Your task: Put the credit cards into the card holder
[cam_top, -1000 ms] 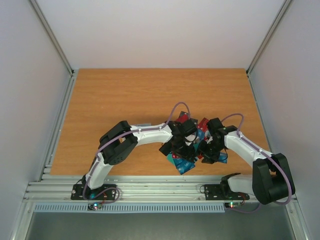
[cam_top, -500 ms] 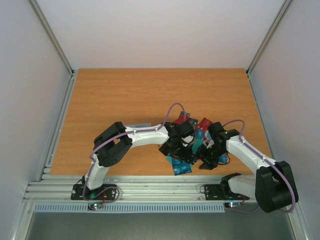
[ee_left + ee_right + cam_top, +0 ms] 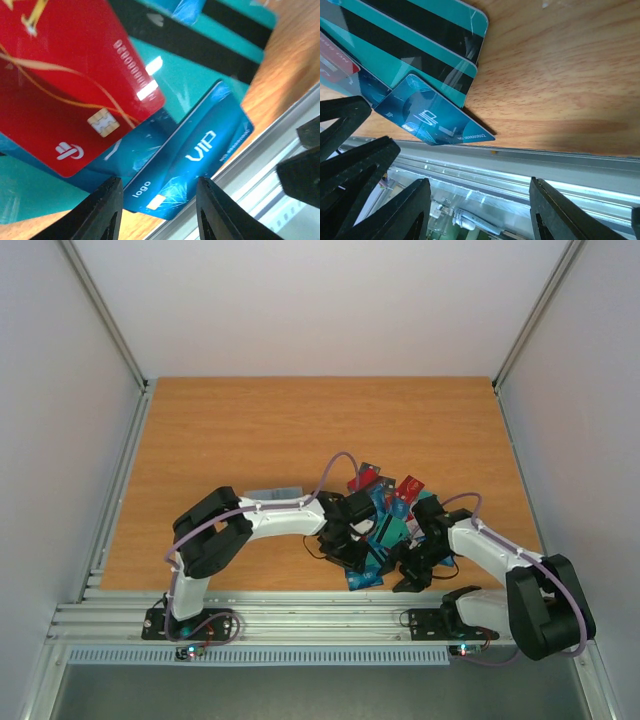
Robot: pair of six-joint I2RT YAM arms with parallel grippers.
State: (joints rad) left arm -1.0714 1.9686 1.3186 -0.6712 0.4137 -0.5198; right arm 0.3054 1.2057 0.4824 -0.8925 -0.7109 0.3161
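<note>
My left tool (image 3: 157,202) grips the blue VIP card by its edges and my right tool (image 3: 477,210) hangs part-open, empty, over the credit cards (image 3: 385,530) heaped at the near edge of the tabletop (image 3: 300,430) (right by the rail (image 3: 300,612)), so a clumsy closing could shove the blue VIP card (image 3: 200,150) overboard.

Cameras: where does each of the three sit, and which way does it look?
Top external: above and behind, looking down on the table; both arms show.
Left wrist: on its arm, aimed down at the credit cards; its fingers show.
Right wrist: likewise on its arm; its fingers show.
Shared: all see the cards; both wrist views catch the table's rail.
</note>
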